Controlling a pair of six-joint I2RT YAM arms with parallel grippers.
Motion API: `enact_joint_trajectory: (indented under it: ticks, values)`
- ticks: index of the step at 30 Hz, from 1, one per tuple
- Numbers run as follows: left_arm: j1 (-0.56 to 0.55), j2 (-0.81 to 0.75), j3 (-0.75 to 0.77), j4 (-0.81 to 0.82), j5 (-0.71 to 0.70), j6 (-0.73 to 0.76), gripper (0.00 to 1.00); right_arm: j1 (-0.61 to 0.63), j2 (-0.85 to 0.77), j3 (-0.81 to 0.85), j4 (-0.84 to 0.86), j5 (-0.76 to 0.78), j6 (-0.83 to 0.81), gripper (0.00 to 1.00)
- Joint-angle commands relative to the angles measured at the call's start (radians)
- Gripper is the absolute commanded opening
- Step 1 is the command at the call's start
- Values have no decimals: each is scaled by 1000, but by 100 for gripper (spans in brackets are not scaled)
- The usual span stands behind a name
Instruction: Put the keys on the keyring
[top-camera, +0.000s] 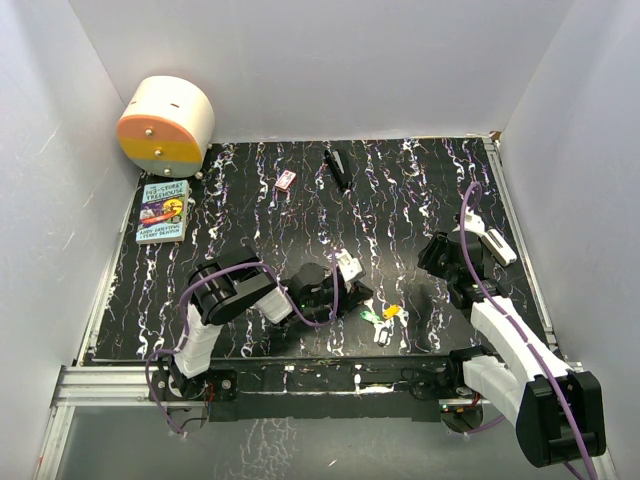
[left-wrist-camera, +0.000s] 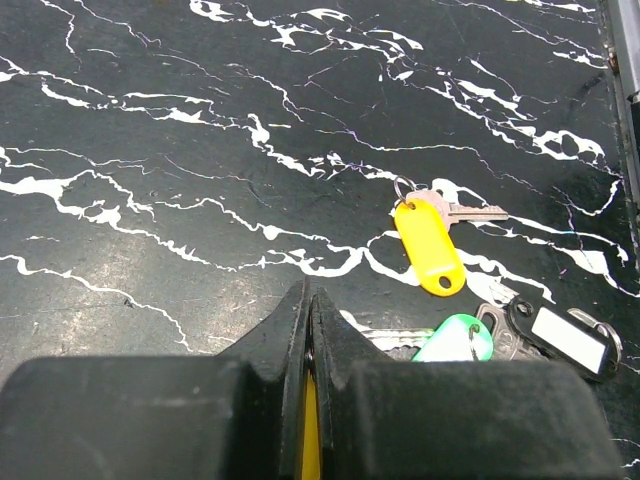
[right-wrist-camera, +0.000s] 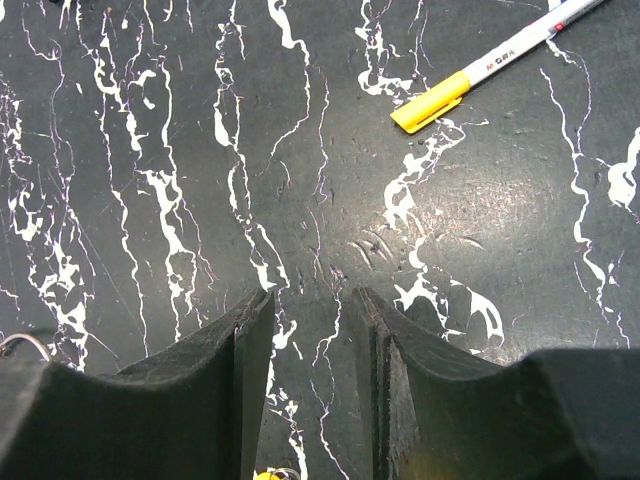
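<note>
A book (top-camera: 163, 210) by the left edge shows "TREEHOUSE" on its cover, and the yellow-capped pen (right-wrist-camera: 500, 65) carries small print, seemingly "M&G". A cream-and-orange drum (top-camera: 165, 122) lies at the far-left corner, its contents hidden. The keys (left-wrist-camera: 428, 245), tagged yellow, green and white, lie close to the near edge, just beside the left gripper (left-wrist-camera: 308, 297), whose jaws are pressed together. The right gripper (right-wrist-camera: 310, 300), toward the right edge, stands parted and holds nothing
</note>
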Motion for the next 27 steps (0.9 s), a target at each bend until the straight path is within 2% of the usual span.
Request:
enact_joint_trajectory:
  ticks: [1, 17, 27]
  values:
    - [-2, -35, 1, -6, -4, 24, 0, -3, -22, 8, 70, 5, -13, 42]
    - [-2, 49, -77, 160, 16, 17, 0, -3, -29, 3, 68, 5, -15, 42]
    - [-2, 81, -94, 207, 29, 4, 7, -3, -36, 4, 67, 7, -15, 45]
